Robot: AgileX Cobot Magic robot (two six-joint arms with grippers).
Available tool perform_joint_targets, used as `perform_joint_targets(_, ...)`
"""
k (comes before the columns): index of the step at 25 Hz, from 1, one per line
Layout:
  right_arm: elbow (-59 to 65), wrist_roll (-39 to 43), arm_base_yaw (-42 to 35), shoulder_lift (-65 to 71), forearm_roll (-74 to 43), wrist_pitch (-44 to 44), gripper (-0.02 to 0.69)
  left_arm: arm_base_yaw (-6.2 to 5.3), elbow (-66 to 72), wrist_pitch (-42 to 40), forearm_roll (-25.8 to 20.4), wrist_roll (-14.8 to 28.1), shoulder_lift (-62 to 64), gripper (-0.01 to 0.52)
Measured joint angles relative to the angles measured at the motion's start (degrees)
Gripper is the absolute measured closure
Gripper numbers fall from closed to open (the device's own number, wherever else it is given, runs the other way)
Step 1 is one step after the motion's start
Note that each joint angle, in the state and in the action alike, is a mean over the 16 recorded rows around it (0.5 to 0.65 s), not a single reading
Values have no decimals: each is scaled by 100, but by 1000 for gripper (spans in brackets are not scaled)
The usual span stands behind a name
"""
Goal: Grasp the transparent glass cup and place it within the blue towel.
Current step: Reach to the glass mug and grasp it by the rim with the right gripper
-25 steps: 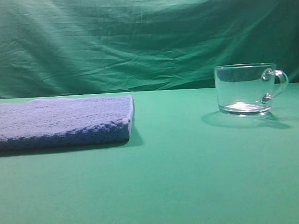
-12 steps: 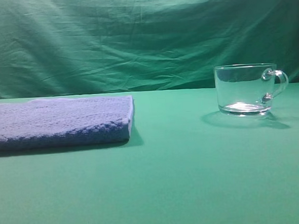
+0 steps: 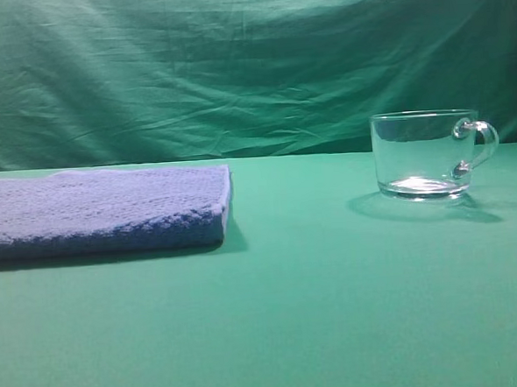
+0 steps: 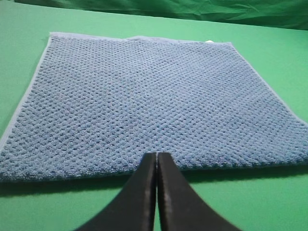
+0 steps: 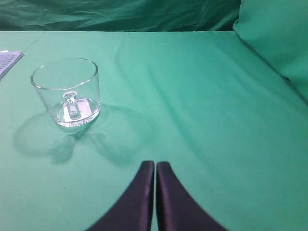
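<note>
Left gripper (image 4: 157,156): black fingers pressed together, tips meeting with nothing between them; seen only in the left wrist view; tips sit over the towel's near edge, at 6 o'clock of the towel

Right gripper (image 5: 155,164): black fingers also together, no gap, holding nothing; seen only in the right wrist view; it hangs over bare cloth, apart from the cup

Cup (image 5: 67,92): upright on the green cloth, at about 10 o'clock from the right gripper; handle faces the wrist camera; clear, thick base, nothing visible inside; in the high view the cup (image 3: 426,154) stands at the right with its handle at 3 o'clock, casting a soft shadow

Towel (image 4: 144,101): flat, folded, nubby blue weave with a paler hem along its edges; fills most of the left wrist view; in the high view the towel (image 3: 101,210) lies at the left, running off the frame's left edge, well apart from the cup; nothing rests on it

Table cloth (image 3: 318,313): green, smooth; bare between towel and cup

Backdrop (image 3: 233,63): wrinkled green fabric behind the table
</note>
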Motion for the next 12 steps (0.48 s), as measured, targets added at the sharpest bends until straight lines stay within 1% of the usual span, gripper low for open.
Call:
perform_joint_targets(6, -541, -10, 130, 424, 175, -198, 665, 0, 0, 0, 0, 0, 0, 514)
perform_joint_targets(9, -1004, -94, 204, 901, 231, 67, 665, 0, 0, 0, 0, 0, 0, 514)
perform_joint_targets(12, -1567, -212, 277, 1537, 248, 605, 665, 0, 0, 0, 0, 0, 0, 514)
